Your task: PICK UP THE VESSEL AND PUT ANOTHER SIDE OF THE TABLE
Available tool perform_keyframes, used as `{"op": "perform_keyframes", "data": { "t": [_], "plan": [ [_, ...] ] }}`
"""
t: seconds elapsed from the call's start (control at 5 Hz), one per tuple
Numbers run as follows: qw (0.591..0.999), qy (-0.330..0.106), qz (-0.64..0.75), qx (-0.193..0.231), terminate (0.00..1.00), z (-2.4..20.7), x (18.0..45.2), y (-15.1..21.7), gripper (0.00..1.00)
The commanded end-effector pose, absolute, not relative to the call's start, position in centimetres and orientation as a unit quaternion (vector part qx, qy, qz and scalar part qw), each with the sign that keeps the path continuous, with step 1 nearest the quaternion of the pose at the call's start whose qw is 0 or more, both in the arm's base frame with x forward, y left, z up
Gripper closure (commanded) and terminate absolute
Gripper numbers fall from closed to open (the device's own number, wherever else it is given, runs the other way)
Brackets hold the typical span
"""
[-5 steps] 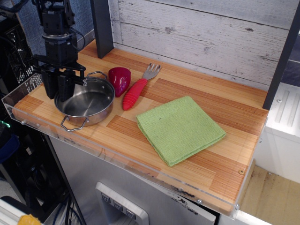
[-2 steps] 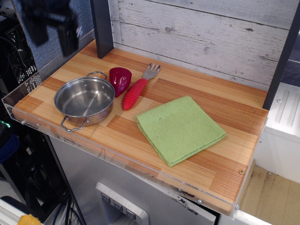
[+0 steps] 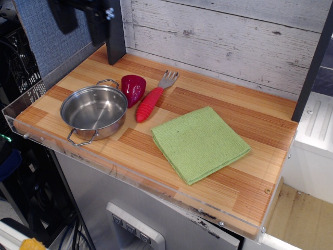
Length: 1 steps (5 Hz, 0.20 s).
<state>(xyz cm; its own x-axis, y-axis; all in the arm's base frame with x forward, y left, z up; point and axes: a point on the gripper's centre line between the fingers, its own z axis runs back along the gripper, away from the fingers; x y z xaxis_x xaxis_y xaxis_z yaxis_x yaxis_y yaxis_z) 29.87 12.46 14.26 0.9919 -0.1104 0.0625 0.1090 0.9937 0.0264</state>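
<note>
observation.image | vessel [image 3: 94, 110] empty, upright on table [image 3: 218, 112] | fingers [image 3: 65, 18] raised

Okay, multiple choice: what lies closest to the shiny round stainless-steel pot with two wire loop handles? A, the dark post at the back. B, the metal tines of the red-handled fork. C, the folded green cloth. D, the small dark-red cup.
D: the small dark-red cup sits right beside the shiny round stainless-steel pot, at its far-right rim, nearer than anything else listed.
</note>
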Motion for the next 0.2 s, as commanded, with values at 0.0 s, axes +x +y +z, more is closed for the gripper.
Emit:
{"op": "perform_keyframes", "data": {
  "t": [0.0],
  "plan": [
    [0.997,-0.052,-0.055,0.020,1.00,16.19,28.80,12.74,0.00]
  ]
}}
